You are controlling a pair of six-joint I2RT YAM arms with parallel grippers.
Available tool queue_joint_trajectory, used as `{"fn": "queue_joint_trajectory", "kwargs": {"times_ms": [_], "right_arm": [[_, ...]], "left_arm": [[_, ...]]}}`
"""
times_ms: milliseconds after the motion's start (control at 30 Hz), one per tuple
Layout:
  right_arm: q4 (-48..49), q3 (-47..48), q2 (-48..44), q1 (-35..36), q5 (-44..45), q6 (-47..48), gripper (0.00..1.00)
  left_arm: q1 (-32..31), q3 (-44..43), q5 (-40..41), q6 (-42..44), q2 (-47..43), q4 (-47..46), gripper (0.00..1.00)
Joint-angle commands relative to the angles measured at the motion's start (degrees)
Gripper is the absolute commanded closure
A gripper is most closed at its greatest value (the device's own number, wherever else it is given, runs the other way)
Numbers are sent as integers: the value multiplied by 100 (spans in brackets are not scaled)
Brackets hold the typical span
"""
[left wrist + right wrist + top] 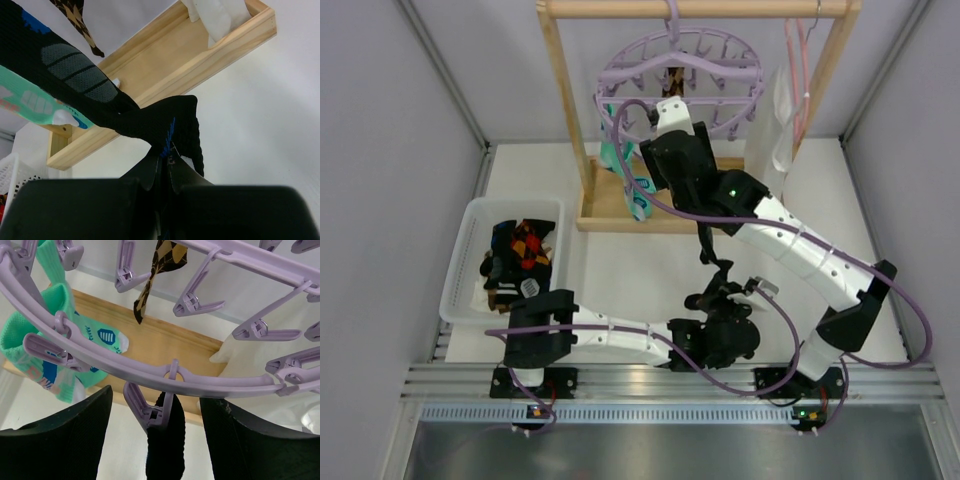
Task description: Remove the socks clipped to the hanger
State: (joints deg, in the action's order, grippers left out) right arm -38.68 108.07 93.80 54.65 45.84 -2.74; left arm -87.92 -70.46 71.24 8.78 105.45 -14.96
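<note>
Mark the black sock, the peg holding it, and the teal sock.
black sock (pixel 165 455): right wrist view, hanging body below peg.
peg (pixel 140 410): right wrist view, its left lavender arm.
teal sock (pixel 25 337): right wrist view, green knit body.

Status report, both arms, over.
Left gripper shut on black sock. Right gripper open, straddling its peg on hanger. Teal sock alongside, not blocking.

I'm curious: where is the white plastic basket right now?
Top view: the white plastic basket sits left on the table, just left of the wooden rack's base.
</note>
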Motion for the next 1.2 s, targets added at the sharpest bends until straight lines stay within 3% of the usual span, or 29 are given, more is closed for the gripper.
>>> {"fn": "queue_joint_trajectory", "kwargs": {"times_ms": [0,367,467,567,600,667,933,1167], "right_arm": [[658,13,-2,-69,196,54,33],[1740,-427,-63,-69,891,608,41],[1793,-445,-63,-78,900,626,51],[1802,-480,-116,-69,856,573,68],[1846,-524,-142,-78,839,573,78],[1864,-559,-195,-78,821,573,86],[1820,-770,-485,-279,338,327,89],[1811,-1157,-950,-762,-654,-173,87]], "left_arm": [[-67,-205,21,37,-121,-95,100],[-94,-232,4,-7,-77,-95,100],[-94,-197,-5,-60,-68,-95,100],[-76,-127,-31,-156,-86,-95,100],[-68,-100,-49,-200,-103,-95,100],[-6,23,-189,-384,-156,-86,100],[380,884,-410,-1095,-893,-60,100],[802,1709,-593,-2388,-2008,1003,100]]}}
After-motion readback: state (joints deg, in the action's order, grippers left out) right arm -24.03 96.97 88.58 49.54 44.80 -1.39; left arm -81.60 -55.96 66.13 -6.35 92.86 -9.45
